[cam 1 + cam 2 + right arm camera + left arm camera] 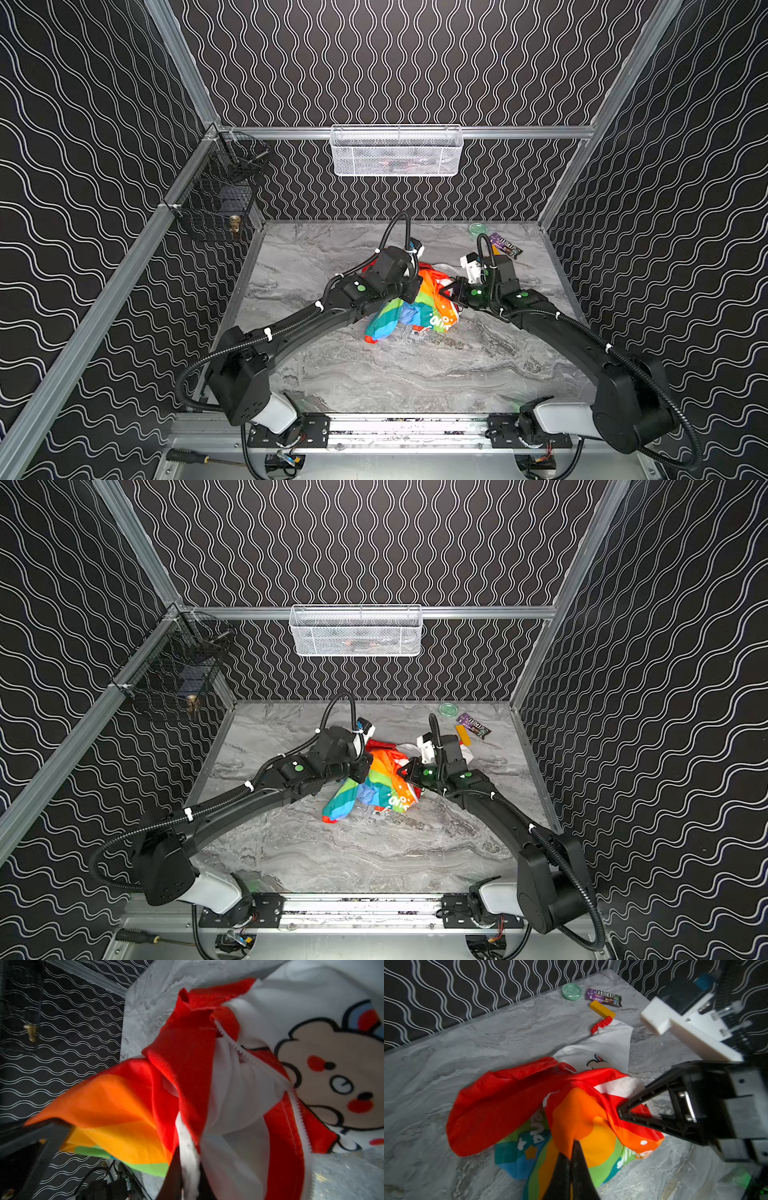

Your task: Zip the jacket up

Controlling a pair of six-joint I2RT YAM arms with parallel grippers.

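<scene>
"m&m's" logo on purple candy packet [603,997]

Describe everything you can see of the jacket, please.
The jacket is thin, rainbow-striped fabric with white lettering, a red hood and white cartoon-print outer panel. It lies crumpled on the table, partly lifted, its white zipper open. The left gripper pinches an orange fold; the right gripper pinches its white-edged red front.

The jacket [508,1105] is thin, smooth cloth with a slight sheen; its lining [301,991] is matt white, its zipper [249,1057] plastic-looking. The table [374,374] has a matt marble-look face. At twelve o'clock, a white metal-mesh basket [397,151]; at one o'clock, a glossy wrapper [604,997].
</scene>
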